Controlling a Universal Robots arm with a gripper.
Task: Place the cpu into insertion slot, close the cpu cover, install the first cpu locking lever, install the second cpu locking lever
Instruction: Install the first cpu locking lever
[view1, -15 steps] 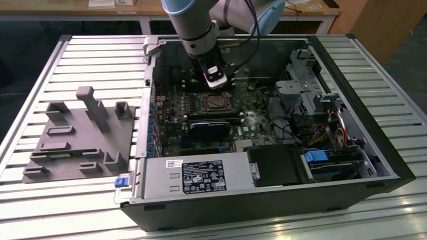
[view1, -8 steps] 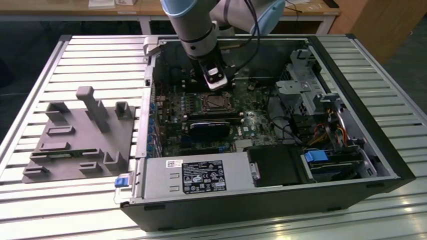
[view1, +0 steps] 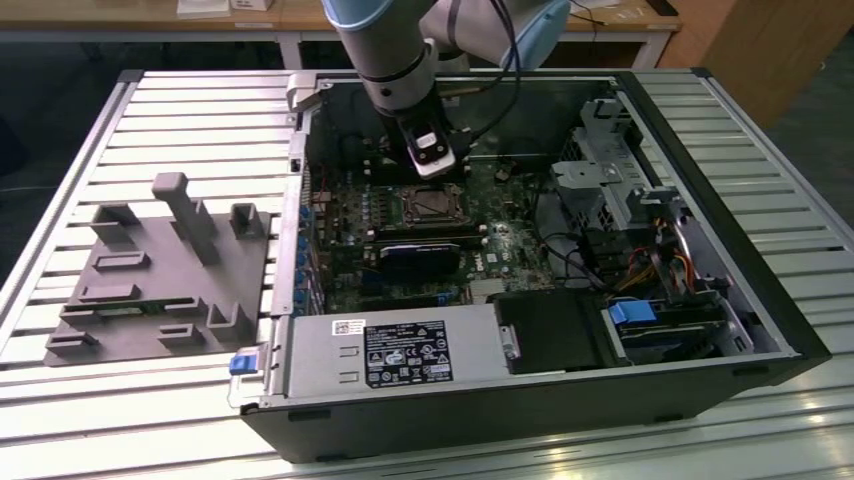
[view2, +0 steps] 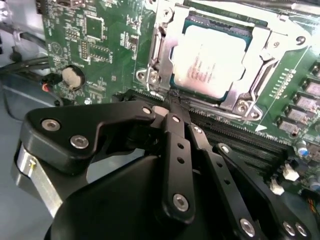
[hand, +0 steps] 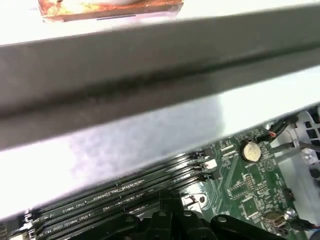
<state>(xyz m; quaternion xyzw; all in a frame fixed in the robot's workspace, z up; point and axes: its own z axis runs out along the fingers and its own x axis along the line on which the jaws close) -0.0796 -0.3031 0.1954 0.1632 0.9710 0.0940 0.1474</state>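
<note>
The cpu (view2: 210, 60), a square chip with a dull silver top, lies in the insertion slot (view1: 424, 205) on the green board. The cpu cover (view2: 260, 55), a thin metal frame, lies flat around it. A thin metal rod (view2: 156, 47) runs along one side of the cover. My gripper (view2: 172, 102) has its black fingers (view2: 176, 145) drawn together, the tips right at the socket's edge beside the memory slots. Nothing is pinched between them. In the exterior view my gripper (view1: 433, 170) hangs just behind the slot inside the open computer case (view1: 747, 300).
Long black memory slots (hand: 115, 195) and a coin battery (hand: 251, 150) sit close to the socket. A black block (view1: 416, 255), a silver power supply (view1: 387, 350) and a drive cage with cables (view1: 627, 190) crowd the case. A grey fixture (view1: 160, 270) stands at the exterior view's left.
</note>
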